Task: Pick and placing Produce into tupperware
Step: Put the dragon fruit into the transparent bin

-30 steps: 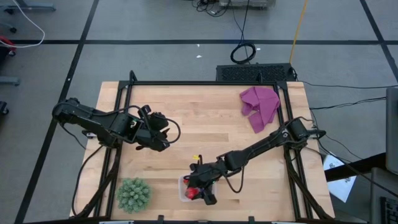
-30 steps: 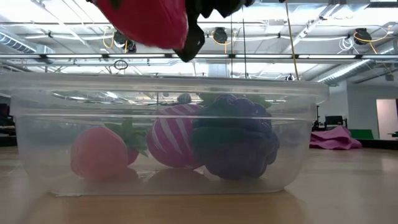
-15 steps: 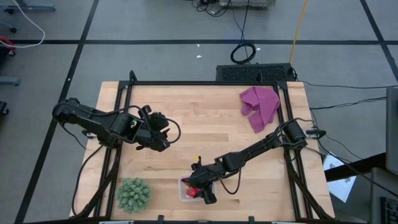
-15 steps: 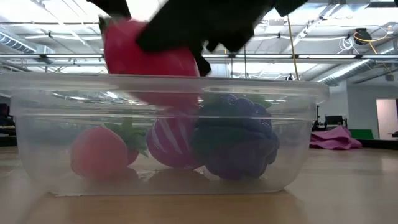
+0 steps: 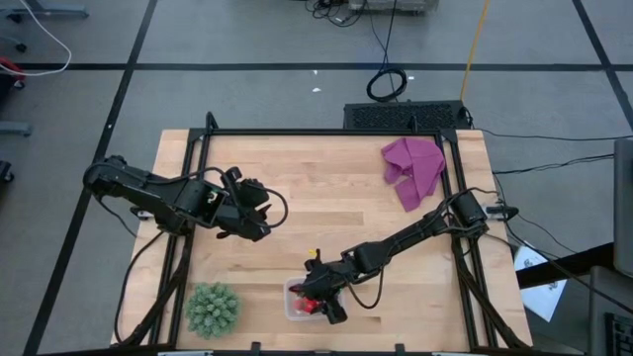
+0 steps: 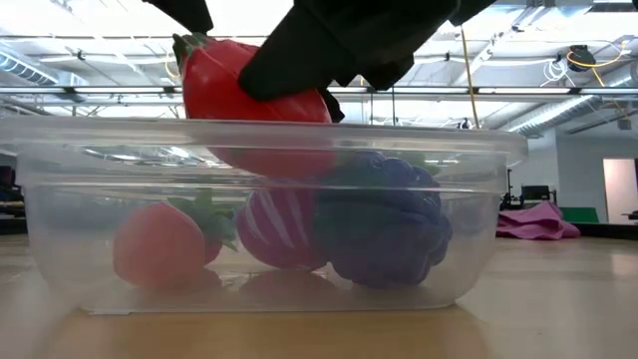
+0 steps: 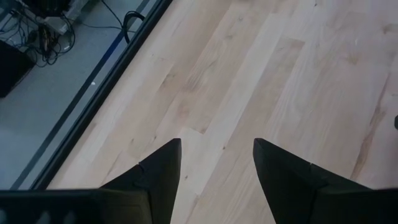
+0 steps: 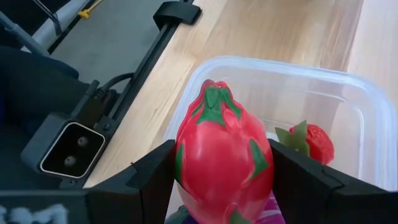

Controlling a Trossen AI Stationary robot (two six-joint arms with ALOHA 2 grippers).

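At the worktop's [image 5: 326,208] six o'clock edge, we see the right claw [image 5: 318,305] clamping a red fruit [image 8: 221,163] over the tupperware [image 6: 269,214]. The left claw [image 7: 216,171], at nine o'clock, gapes empty.

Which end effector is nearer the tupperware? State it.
Right. The right end effector is directly over the tupperware, holding a red fruit at its rim. The left end effector hangs apart over bare table, farther back and to the left.

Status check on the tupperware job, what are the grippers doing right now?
Right gripper shut on red fruit, over tupperware. Left gripper open, empty, mid-table. Three fruits inside; none blocking.
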